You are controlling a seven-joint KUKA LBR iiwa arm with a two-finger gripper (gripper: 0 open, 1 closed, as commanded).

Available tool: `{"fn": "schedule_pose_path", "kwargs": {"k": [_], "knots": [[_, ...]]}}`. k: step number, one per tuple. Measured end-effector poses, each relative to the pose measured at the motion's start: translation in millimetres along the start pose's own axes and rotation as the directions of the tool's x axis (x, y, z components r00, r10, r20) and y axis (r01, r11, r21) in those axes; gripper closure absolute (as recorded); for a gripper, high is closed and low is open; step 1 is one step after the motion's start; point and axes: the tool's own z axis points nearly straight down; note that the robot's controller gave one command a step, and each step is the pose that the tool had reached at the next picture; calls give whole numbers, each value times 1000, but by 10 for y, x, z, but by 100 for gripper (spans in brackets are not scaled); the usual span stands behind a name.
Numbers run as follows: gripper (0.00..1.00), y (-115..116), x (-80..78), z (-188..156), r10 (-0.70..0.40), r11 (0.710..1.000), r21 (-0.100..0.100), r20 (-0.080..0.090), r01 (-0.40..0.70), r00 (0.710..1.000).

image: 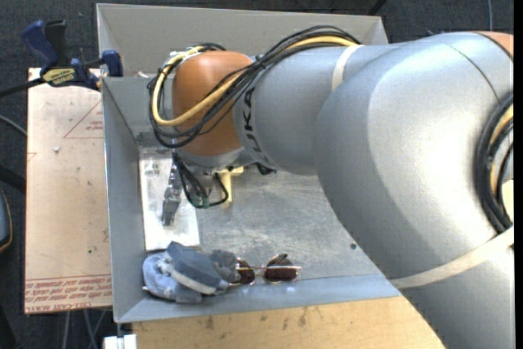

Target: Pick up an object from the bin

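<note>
Grey metal bin (122, 176) holds few things. At 9 o'clock of its floor we see a flat clear packet (159, 233) with a white card inside; its small print we cannot read. The gripper (172, 196) hangs over this packet, under the orange cover (204, 106); whether the jaws are apart or together we cannot tell. At 7 o'clock lies a grey-blue cloth (184, 272), and just beside it, at 6 o'clock, sunglasses (270, 270) with brown lenses. Dark letters on the arm (392, 159) are half hidden by cables.
</note>
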Motion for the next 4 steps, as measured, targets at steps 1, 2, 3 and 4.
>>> {"fn": "schedule_pose_path", "kwargs": {"k": [1, 2, 3, 4], "knots": [[100, -24, 55, -363, -50, 999, 4, 2, 50, 999], [100, 34, 361, -528, -232, 973, 1, 13, 232, 973], [100, 59, 343, -935, -378, 926, 3, 1, 378, 926], [100, 26, 98, -1126, -101, 995, -2, 15, 101, 995]]}}
